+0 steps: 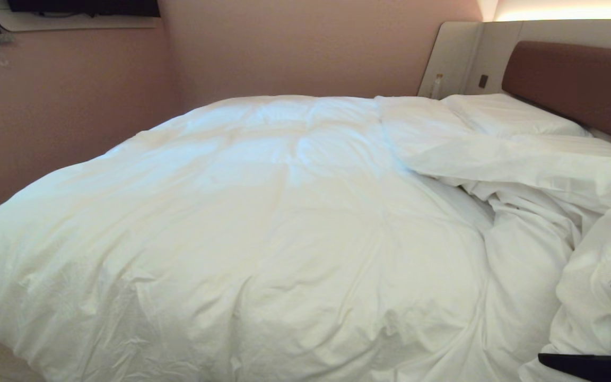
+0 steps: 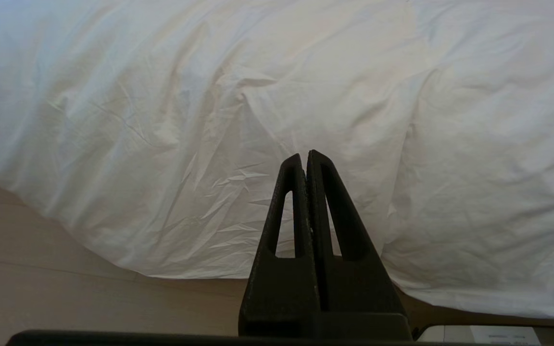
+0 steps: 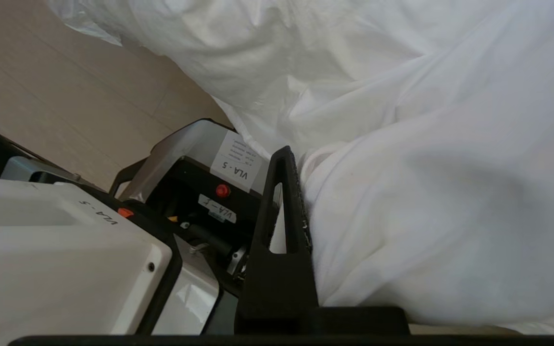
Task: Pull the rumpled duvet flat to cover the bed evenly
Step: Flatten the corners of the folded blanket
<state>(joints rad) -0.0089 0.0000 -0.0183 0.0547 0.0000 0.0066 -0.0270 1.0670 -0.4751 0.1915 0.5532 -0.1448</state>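
Note:
The puffy white duvet (image 1: 263, 212) lies fairly smooth over the left and middle of the bed, whose brown headboard (image 1: 576, 79) is at the far right. Toward the headboard it is bunched in thick folds (image 1: 544, 212). My right gripper (image 3: 301, 163) is at the near right edge and is shut on a fold of the duvet (image 3: 426, 192). One black finger (image 3: 284, 202) shows and cloth covers the other. Shut and empty, my left gripper (image 2: 304, 156) hangs low in front of the duvet's overhanging edge (image 2: 161, 120).
A white pillow (image 1: 507, 114) lies against the headboard. Pink walls (image 1: 72, 106) close in the bed's far and left sides. Pale wood floor (image 2: 65, 288) runs along the near side, and my own white and black base (image 3: 65, 259) stands there beside the bed.

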